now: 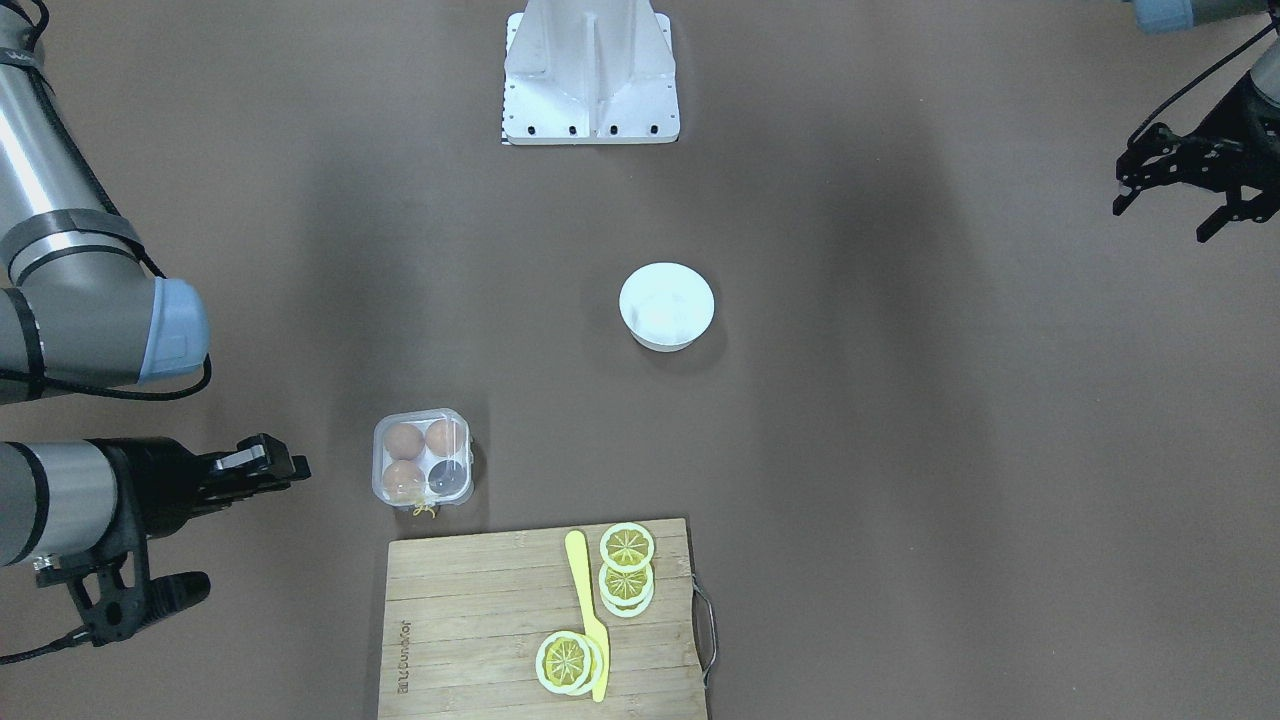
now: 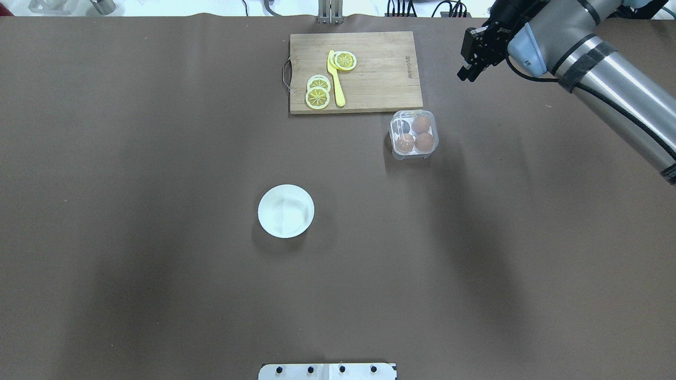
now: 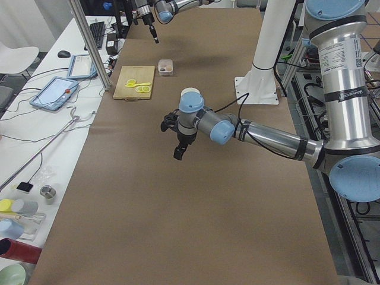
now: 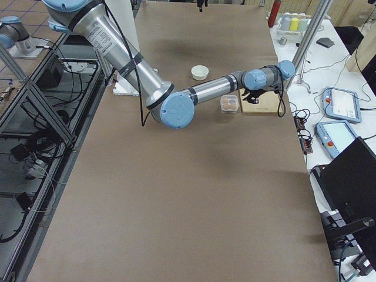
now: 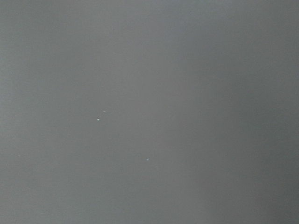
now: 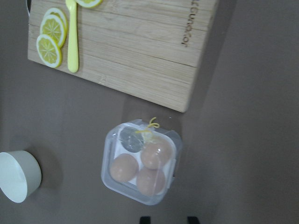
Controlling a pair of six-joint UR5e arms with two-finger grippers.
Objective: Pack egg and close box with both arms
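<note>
Overhead exterior has the box point(image 2: 414, 157) a little right of centre, just beside the cutting board point(image 2: 369, 79), three eggs point(image 2: 421, 125) in, lid point(image 6: 114, 144) looking down. What now? —pete

Re: your right gripper point(image 1: 255, 525) near the box and left gripper point(image 1: 1162, 220) well apart are both empty, only the left spread wide. I'd steady one side and press the lid edge evenly till it clicks. Board's burnt-in brand is partly readable.

A long brown table point(image 2: 158, 158) sits between a cluttered white bench point(image 3: 35, 151) and a tiled floor point(image 4: 26, 7).
</note>
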